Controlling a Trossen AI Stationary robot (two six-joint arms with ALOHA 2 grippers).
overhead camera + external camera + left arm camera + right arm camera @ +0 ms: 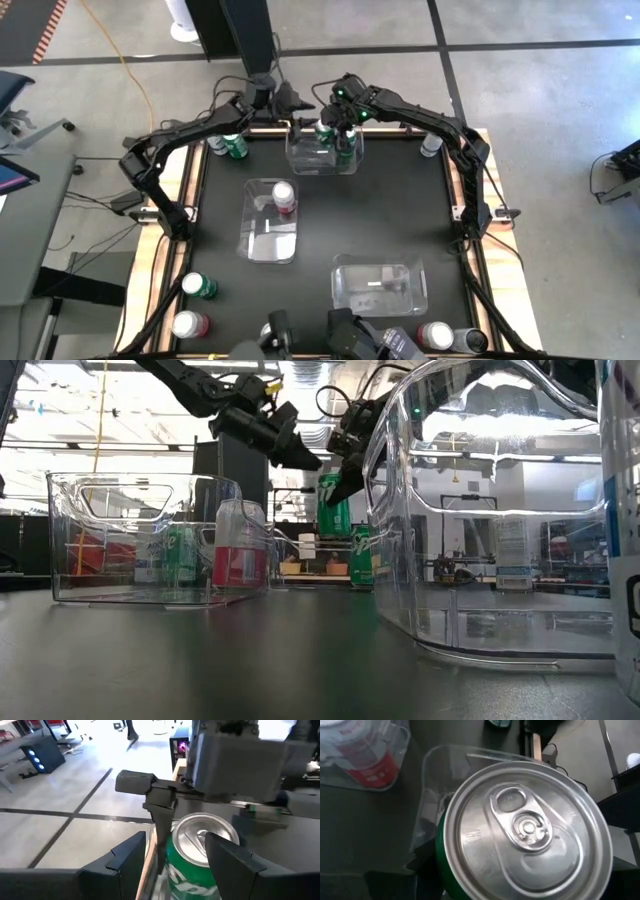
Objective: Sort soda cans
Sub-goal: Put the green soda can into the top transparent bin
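Right pincer [338,128]: we see it at the top centre of the high view, clamped on a green can [520,840] and holding it above the far clear bin [322,160].
Why held so: we judge the can hangs upright over the bin so it can go down beside another green can [361,556] standing there.
Left pincer [300,103]: it sits just left of the right one in the high view; its fingers [120,865] stand half apart on either side of a green can top [202,840] without touching it, holding nothing.
Middle bin [270,220]: at left centre of the high view it holds a red can [285,196], so we take it as the red bin.
Near bin [380,285]: lower centre; we see no can in it.
Waiting cans: a green one and a silver-white one at the upper left corner of the counter [320,235], more at the lower corners.
Writing: the lifted can in the low view shows white marks we cannot read.
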